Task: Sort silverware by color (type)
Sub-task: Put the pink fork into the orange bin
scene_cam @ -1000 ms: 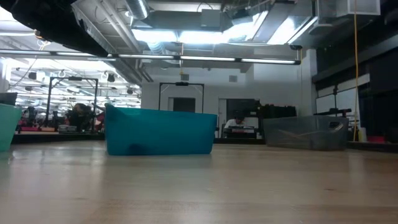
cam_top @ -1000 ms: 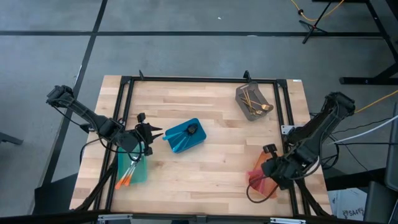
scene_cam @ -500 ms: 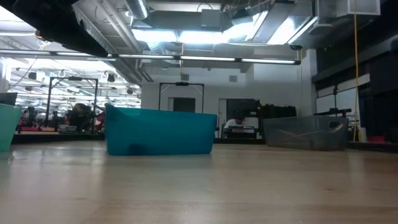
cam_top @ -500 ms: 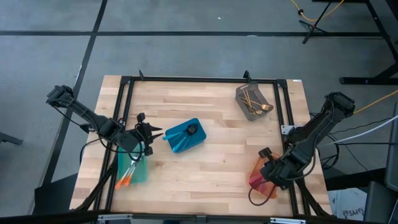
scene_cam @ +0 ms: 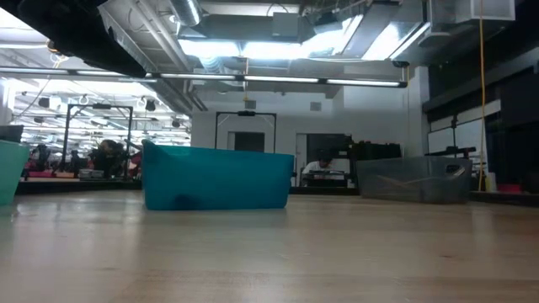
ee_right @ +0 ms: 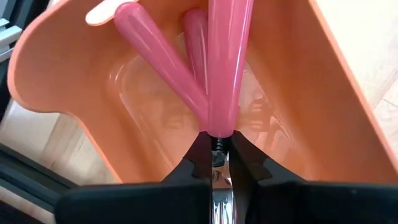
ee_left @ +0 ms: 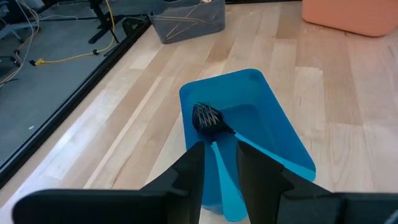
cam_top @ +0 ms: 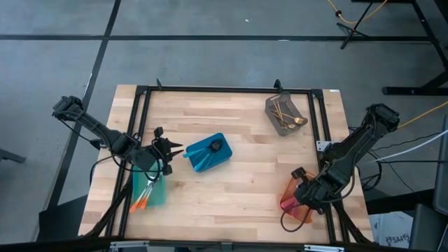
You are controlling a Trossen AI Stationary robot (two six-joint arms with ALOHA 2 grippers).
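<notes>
- Pink-handled utensil [ee_right: 225,59]: glossy, rounded, tapering pink handle with a metal neck; the neck is clamped in the right tool [ee_right: 214,149], inside the orange bin [ee_right: 311,112].
- Two more pink handles [ee_right: 158,56] lie in the same bin, touching the held one.
- Blue-handled utensil [ee_left: 214,143]: dark tined head, flat blue handle, lying in the blue bin [ee_left: 273,124] mid-counter.
- Left tool [ee_left: 219,165]: fingers apart, above the counter, short of the blue bin; touching nothing.
- Orange-handled utensils [cam_top: 143,198] lie in the teal bin [cam_top: 159,192] at the counter's left edge.
- Gold utensils [cam_top: 285,115] sit in the grey bin [cam_top: 274,106] at the far right corner.
- Counter [cam_top: 245,182]: pale wood planks, black frame.
</notes>
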